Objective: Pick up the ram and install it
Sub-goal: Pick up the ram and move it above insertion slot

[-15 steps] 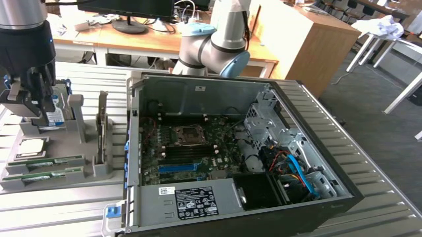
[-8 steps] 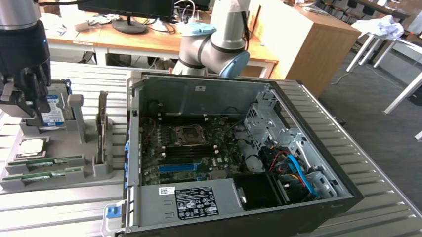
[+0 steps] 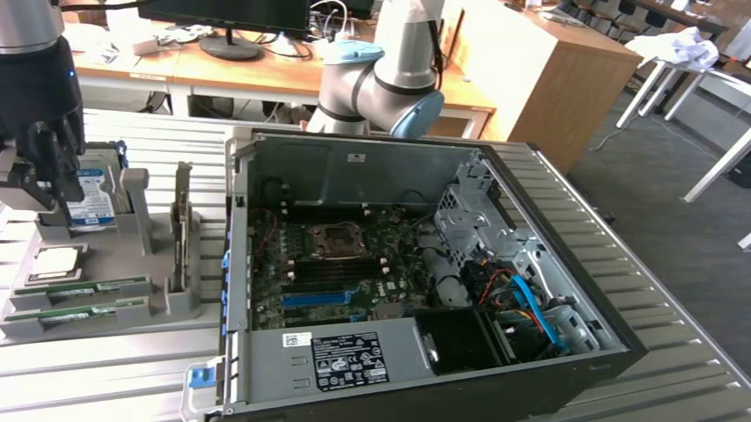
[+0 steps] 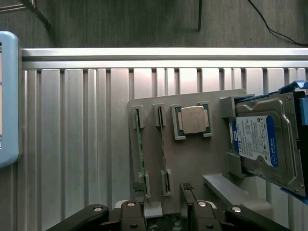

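Your gripper (image 4: 166,214) sits closest to the wrist camera, its two dark fingers (image 4: 188,207) spread with bare space between them, grasping nothing. Just beyond the fingertips you have the grey holder (image 4: 192,163). In it is the ram (image 4: 140,144), a thin green stick standing on edge in its slot and seen from above as a narrow line. A second stick (image 4: 162,144) stands in the next slot, parallel and apart.

Both run lengthwise straight away from the gripper, far ends pointing at the table's rail (image 4: 163,53). That sets the long axis across the line on which the fingers close. By my reading, the pads face the sticks' flat sides, not their ends. The second stick falls roughly in line with the gap, while the ram lines up nearer one finger.

In the exterior view, your gripper (image 3: 39,180) hangs above the drive (image 3: 91,198) end of the holder, on the exterior view's left of the open case (image 3: 352,176). The ram (image 3: 84,288) lies nearer that camera than the gripper, apart from it, with its length running roughly across the view. The chip (image 4: 192,119) rests between the sticks and the drive. Nothing is lifted, so I judge the pick not yet begun.
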Available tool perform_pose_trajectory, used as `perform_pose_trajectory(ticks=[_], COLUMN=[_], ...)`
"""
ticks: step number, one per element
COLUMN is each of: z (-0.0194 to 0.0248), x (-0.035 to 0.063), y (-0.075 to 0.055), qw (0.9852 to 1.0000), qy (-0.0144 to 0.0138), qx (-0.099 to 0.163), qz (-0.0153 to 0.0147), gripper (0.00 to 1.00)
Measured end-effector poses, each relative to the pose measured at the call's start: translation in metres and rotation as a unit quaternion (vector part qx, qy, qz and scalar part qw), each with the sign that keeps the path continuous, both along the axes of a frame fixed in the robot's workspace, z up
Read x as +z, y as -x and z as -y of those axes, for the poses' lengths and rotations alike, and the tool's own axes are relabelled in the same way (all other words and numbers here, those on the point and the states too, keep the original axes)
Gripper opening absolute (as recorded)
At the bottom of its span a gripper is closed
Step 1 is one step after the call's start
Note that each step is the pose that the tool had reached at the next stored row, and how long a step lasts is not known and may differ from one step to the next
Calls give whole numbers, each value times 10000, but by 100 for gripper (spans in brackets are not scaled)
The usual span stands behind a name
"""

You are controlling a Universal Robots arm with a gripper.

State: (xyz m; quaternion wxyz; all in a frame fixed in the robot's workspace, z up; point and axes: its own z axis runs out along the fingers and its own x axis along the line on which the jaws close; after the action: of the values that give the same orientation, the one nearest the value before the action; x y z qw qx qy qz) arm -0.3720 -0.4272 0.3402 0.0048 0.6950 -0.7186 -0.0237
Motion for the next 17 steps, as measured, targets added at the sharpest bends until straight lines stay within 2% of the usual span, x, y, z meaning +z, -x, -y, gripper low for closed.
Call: perform_pose_trajectory(ticks=[9, 17], z=[2, 25], x=[-23, -39], y=[9, 12], qw=[10000, 9998], qy=[-1, -1], qx=[1, 207], qz=[1, 1], gripper=[41, 41])
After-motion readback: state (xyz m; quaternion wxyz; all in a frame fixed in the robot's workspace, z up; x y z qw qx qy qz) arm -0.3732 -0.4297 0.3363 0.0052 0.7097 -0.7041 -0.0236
